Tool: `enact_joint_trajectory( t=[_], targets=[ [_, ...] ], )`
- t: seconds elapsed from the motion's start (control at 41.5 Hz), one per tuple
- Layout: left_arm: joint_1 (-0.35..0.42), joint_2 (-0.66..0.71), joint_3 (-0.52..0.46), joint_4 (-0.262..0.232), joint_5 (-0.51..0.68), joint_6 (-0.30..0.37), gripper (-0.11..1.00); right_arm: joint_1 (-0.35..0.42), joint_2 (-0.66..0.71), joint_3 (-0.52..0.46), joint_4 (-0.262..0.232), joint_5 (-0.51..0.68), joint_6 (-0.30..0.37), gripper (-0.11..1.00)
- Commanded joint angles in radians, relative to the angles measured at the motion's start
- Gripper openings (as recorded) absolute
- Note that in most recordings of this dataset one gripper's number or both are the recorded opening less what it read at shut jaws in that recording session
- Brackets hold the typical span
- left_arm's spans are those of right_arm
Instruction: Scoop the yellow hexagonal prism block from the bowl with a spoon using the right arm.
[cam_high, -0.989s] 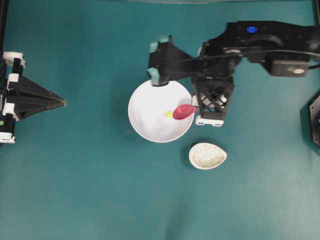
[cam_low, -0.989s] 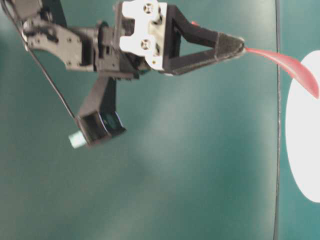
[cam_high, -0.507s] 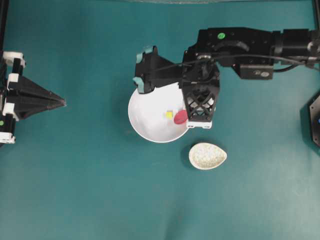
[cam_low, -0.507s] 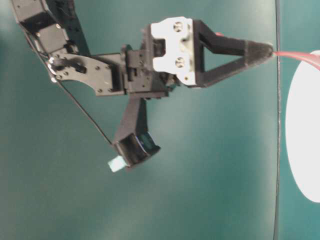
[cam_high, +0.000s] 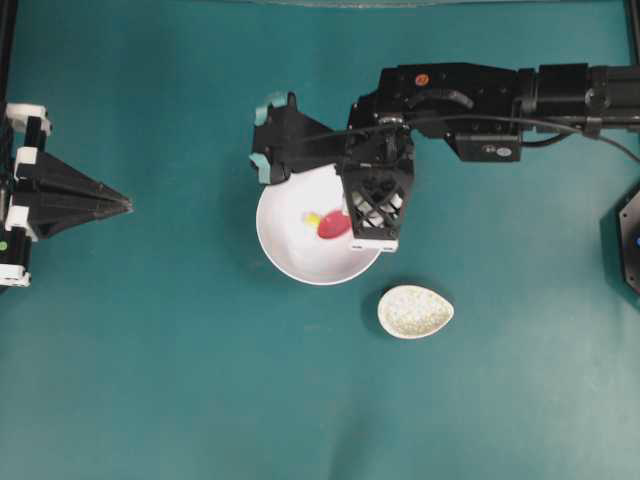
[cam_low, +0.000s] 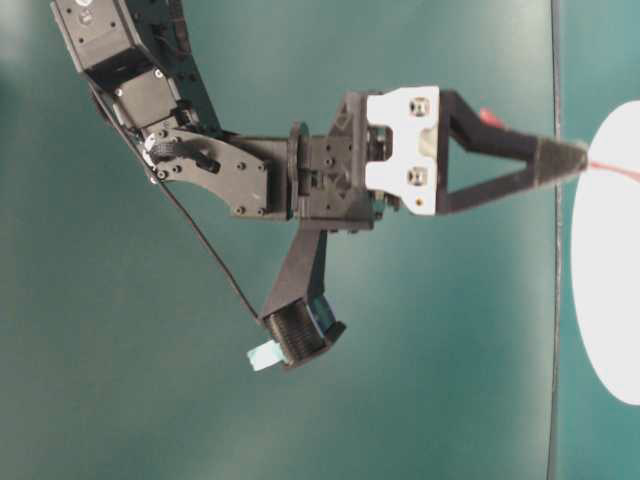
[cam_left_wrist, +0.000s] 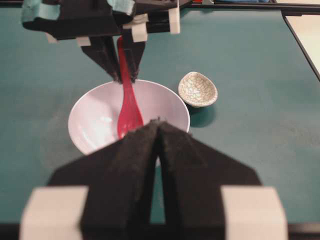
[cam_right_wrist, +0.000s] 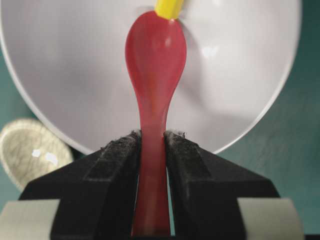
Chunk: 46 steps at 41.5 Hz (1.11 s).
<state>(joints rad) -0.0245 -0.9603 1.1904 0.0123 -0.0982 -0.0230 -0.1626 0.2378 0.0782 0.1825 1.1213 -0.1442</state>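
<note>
Scooping: right tool (cam_right_wrist: 152, 145) clamped on spoon (cam_right_wrist: 155, 55) handle.
Block (cam_right_wrist: 170, 7) touches tip at 12 o'clock; slide under slowly, level, inside bowl (cam_right_wrist: 250, 75).

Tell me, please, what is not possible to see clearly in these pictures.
- Yellow block: right wrist view's top edge cuts it; its near end overlaps the spoon tip.
- Bowl: table-level view's right edge crops it.
- Spoon handle: overhead, the right gripper hides it.

No readable text, labels or numbers in any view. Nothing legible on the arms, bowl or spoon.
</note>
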Motion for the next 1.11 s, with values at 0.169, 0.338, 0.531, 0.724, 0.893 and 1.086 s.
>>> enact_joint_trajectory(
  t=[0.169, 0.338, 0.531, 0.724, 0.893, 1.086],
  targets=[
    [0.0, 0.005, -0.026, 0.002, -0.005, 0.0, 0.0, -0.009, -0.02, -0.018, -0.046, -0.12, -0.002, 0.24],
    [0.0, 0.005, -0.025, 0.002, -0.005, 0.0, 0.0, -0.008, -0.02, -0.014, -0.04, -0.17, -0.002, 0.24],
    [-0.002, 0.005, -0.026, 0.002, -0.005, 0.0, 0.0, -0.003, -0.023, -0.009, -0.029, -0.21, 0.002, 0.24],
    [-0.002, 0.005, -0.025, 0.002, -0.005, 0.0, 0.0, 0.008, -0.051, 0.051, -0.026, -0.301, 0.012, 0.24],
    [0.0, 0.005, -0.026, 0.002, -0.005, 0.0, 0.0, 0.012, -0.097, 0.137, -0.011, -0.408, 0.015, 0.24],
    [0.0, 0.005, -0.026, 0.002, -0.005, 0.0, 0.0, 0.02, -0.144, 0.23, 0.002, -0.531, 0.015, 0.24]
  ],
)
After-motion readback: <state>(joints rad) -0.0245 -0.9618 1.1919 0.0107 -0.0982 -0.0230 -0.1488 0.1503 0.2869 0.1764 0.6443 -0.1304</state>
